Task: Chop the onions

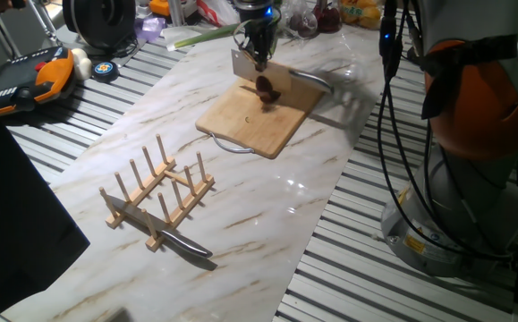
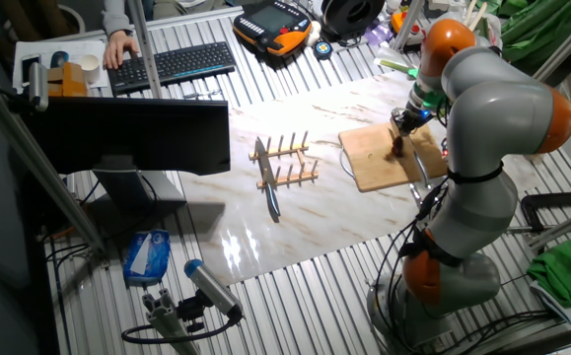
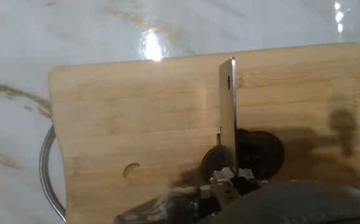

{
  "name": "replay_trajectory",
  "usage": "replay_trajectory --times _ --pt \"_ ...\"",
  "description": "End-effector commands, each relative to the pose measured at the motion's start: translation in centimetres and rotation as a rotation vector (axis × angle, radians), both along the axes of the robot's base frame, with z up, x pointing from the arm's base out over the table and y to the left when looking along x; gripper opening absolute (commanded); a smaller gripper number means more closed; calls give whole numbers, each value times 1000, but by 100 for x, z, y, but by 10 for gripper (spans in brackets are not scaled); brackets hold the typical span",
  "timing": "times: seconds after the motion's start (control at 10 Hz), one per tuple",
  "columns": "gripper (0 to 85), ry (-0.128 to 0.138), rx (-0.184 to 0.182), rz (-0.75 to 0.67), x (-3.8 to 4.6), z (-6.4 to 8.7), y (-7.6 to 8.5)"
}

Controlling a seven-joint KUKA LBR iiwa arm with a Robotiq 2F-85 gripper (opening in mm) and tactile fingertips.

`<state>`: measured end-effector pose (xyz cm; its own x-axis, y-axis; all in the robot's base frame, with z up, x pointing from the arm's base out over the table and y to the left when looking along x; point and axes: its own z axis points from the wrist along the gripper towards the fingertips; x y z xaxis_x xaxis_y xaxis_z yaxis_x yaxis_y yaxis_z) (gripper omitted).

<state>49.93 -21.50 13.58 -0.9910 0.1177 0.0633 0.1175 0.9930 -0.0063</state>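
The onion (image 1: 267,87) is a dark purple-red bulb on the far part of the wooden cutting board (image 1: 254,121). My gripper (image 1: 258,54) hangs right above it, shut on a cleaver (image 1: 244,64) whose blade points down onto the onion. In the hand view the blade (image 3: 228,106) shows edge-on and runs across the onion (image 3: 260,152), with dark onion on both sides of it. My gripper (image 3: 225,182) sits at the bottom edge there. The other fixed view shows the gripper (image 2: 408,120) over the onion (image 2: 397,149) on the board (image 2: 379,163).
A wooden peg rack (image 1: 157,192) stands near the front with a steel knife (image 1: 183,242) lying against it. The cleaver's metal handle (image 1: 310,80) sticks out over the board's edge. Bagged vegetables (image 1: 317,18) and clutter line the back. The arm's base (image 1: 473,134) fills the right.
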Motion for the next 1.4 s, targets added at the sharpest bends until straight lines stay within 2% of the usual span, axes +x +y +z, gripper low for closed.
replay_trajectory --times 0.0,0.5,0.9,1.3 --pt "7 0 -1 4 3 4 -5" --pt "7 5 -30 28 9 -14 -34" --pt "7 4 -19 39 33 -103 -76" --pt "7 1 -15 33 34 -111 -72"
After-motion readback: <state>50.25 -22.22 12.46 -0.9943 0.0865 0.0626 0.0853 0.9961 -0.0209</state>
